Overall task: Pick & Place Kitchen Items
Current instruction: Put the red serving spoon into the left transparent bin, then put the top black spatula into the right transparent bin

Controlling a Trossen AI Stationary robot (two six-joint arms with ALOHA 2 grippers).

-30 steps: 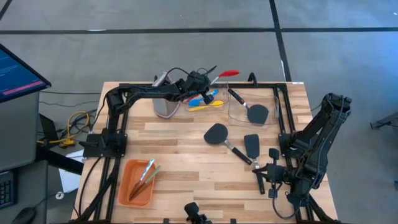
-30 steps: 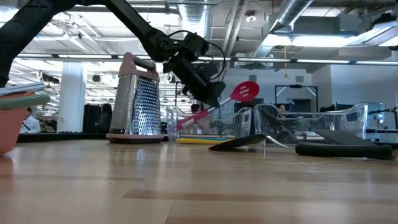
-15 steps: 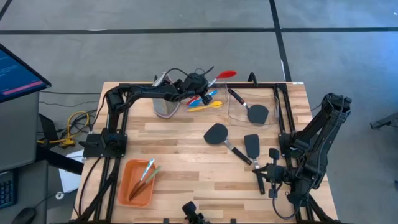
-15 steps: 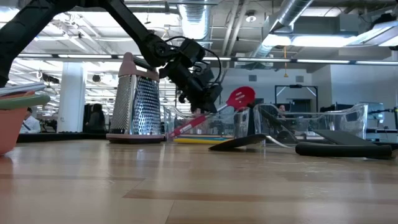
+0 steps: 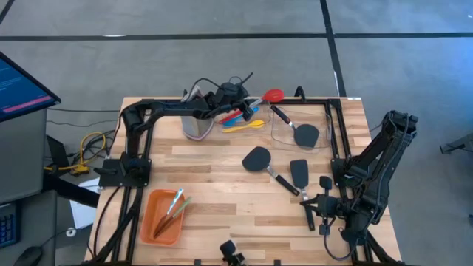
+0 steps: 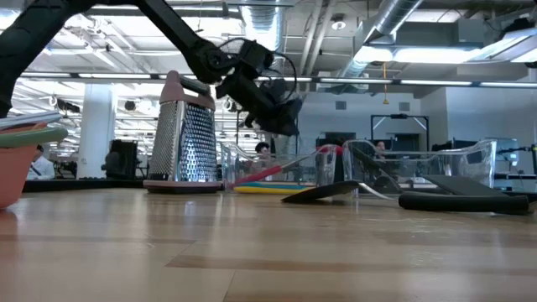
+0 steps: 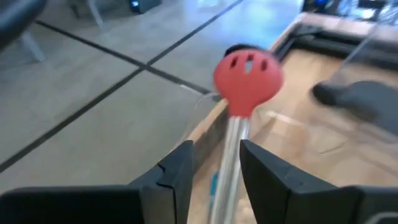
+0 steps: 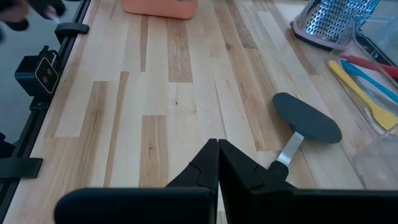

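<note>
The red long-handled spoon (image 5: 274, 94) lies slanted at the table's far edge. Its handle end (image 6: 252, 174) is down among the blue spoon (image 5: 250, 114) and the yellow spoon (image 5: 247, 125). Its round head (image 6: 329, 152) is up at a clear bin's rim. My left gripper (image 7: 216, 168) is open just above it, a finger on either side of the metal shaft (image 7: 231, 149), and in the low view it (image 6: 284, 117) hangs clear of the spoon. My right gripper (image 8: 217, 155) is shut on nothing, near the table's right front (image 5: 309, 214).
A metal grater (image 5: 196, 122) stands left of the spoons. A clear bin (image 5: 299, 127) at the far right holds a black spatula. Two more black spatulas (image 5: 256, 159) (image 5: 299, 171) lie mid-table. An orange tray (image 5: 151, 222) with thin tools sits near the front left.
My left gripper has opened and let go of the red spoon, then risen a little and drawn slightly back toward the grater. The spoon's head has dropped from mid-air to the bin's rim and turned its round face up. Its handle end has stayed among the other spoons.
</note>
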